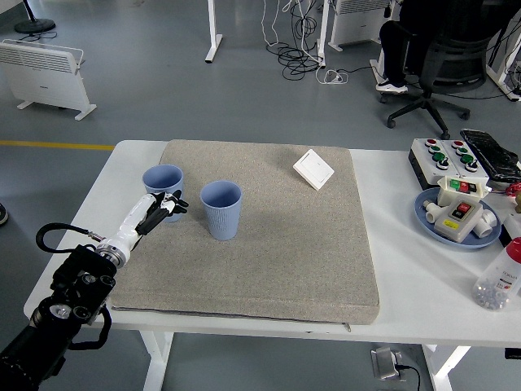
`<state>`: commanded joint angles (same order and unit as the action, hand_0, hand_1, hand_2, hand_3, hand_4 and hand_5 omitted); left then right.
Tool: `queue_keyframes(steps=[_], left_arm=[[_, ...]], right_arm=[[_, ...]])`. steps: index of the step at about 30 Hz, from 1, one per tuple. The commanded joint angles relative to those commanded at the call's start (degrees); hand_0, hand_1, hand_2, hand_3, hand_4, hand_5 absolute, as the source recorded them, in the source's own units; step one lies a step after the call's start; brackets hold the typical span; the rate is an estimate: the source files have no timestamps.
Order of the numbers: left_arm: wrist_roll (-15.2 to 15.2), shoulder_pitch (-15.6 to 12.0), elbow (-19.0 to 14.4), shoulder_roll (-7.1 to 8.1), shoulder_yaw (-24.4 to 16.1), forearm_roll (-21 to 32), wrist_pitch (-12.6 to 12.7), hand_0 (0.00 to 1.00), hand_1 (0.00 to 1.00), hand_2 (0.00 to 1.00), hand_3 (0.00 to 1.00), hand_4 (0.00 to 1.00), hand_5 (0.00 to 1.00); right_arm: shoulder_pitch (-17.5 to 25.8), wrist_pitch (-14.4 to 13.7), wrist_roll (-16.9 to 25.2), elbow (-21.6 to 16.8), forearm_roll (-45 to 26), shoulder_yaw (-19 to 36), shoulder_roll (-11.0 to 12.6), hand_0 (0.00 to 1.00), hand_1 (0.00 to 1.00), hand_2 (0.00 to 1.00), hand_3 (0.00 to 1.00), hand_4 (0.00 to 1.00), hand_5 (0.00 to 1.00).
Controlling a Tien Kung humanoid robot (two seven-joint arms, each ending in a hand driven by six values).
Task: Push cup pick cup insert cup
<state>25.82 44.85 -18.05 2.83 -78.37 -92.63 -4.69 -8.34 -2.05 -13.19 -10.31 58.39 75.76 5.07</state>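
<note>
Two light blue cups stand upright on the grey mat. The left cup is near the mat's left edge. The right cup stands a little nearer and to its right, apart from it. My left hand reaches in from the lower left, and its black fingers are loosely spread against the near side of the left cup at about mid-height. It holds nothing. My right arm is out of view.
A white square switch plate lies at the mat's far right. Off the mat to the right are a button box, a blue plate with devices and a bottle.
</note>
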Motion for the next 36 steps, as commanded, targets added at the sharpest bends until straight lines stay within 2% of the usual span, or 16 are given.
queue_keyframes(steps=[7,14,15,20,21,25,26,27,28,32,33,36], left_arm=[[0.4,0.8,1.4,-0.49,-2.0,-1.9,0.0,0.789,0.663,0.579,0.546,0.584,0.998],[0.5,0.2,0.6,-0.1,-0.4,-0.5,0.2,0.79,0.663,0.58,0.546,0.583,0.998],[0.5,0.1,0.5,-0.06,-0.3,-0.4,0.2,0.723,0.654,0.578,0.545,0.584,0.998],[0.7,-1.1,-1.3,0.68,1.7,1.5,0.6,0.723,0.654,0.578,0.545,0.584,0.998],[0.6,-1.8,-2.3,1.05,2.3,2.2,0.6,0.677,0.622,0.575,0.545,0.584,0.998],[-0.2,-4.4,-6.8,2.73,4.4,5.3,0.6,0.677,0.622,0.575,0.545,0.584,0.998],[-0.6,-5.6,-8.9,3.73,5.0,6.3,0.6,0.677,0.622,0.575,0.545,0.584,0.998],[-0.8,-6.1,-10.1,4.19,5.2,6.7,0.6,0.579,0.6,0.57,0.544,0.586,0.998],[-1.1,-7.2,-12.0,5.17,5.4,7.2,0.6,0.579,0.6,0.57,0.544,0.586,0.998],[-1.9,-9.9,-18.5,8.1,4.7,7.7,0.6,0.579,0.6,0.57,0.544,0.586,0.998],[-2.3,-10.6,-20.2,8.96,4.0,7.4,0.5,0.426,0.544,0.517,0.541,0.673,0.998],[-3.0,-11.6,-24.7,10.52,2.4,6.0,0.5,0.426,0.544,0.517,0.541,0.673,0.998]], right_arm=[[0.0,0.0,-0.1,0.0,0.2,0.0,-0.1,0.759,0.654,0.683,0.562,0.096,0.472],[0.0,0.1,0.0,0.0,0.0,0.0,-0.1,0.759,0.654,0.683,0.562,0.096,0.471],[0.0,0.1,0.0,0.0,0.0,0.1,0.0,0.76,0.654,0.682,0.563,0.096,0.47],[0.0,0.1,0.0,0.0,0.0,0.3,0.1,0.76,0.654,0.682,0.563,0.096,0.47],[0.1,0.1,0.0,0.0,-0.1,0.4,0.1,0.76,0.654,0.682,0.563,0.095,0.468],[0.2,0.0,0.0,0.0,-0.2,0.7,0.2,0.76,0.654,0.682,0.563,0.095,0.468],[0.2,0.0,0.1,0.0,-0.1,0.8,0.2,0.76,0.654,0.682,0.563,0.095,0.468],[0.2,0.0,0.1,0.0,-0.1,0.8,0.2,0.76,0.654,0.682,0.562,0.095,0.465],[0.2,0.0,0.1,0.0,-0.2,0.9,0.2,0.76,0.654,0.682,0.562,0.095,0.465],[0.3,-0.1,0.3,0.0,-0.7,1.0,0.3,0.76,0.654,0.682,0.562,0.095,0.465],[0.3,-0.1,0.3,0.0,-0.8,1.1,0.3,0.76,0.654,0.682,0.562,0.095,0.466],[0.3,-0.1,0.3,0.0,-0.8,1.2,0.3,0.76,0.654,0.682,0.562,0.095,0.466]])
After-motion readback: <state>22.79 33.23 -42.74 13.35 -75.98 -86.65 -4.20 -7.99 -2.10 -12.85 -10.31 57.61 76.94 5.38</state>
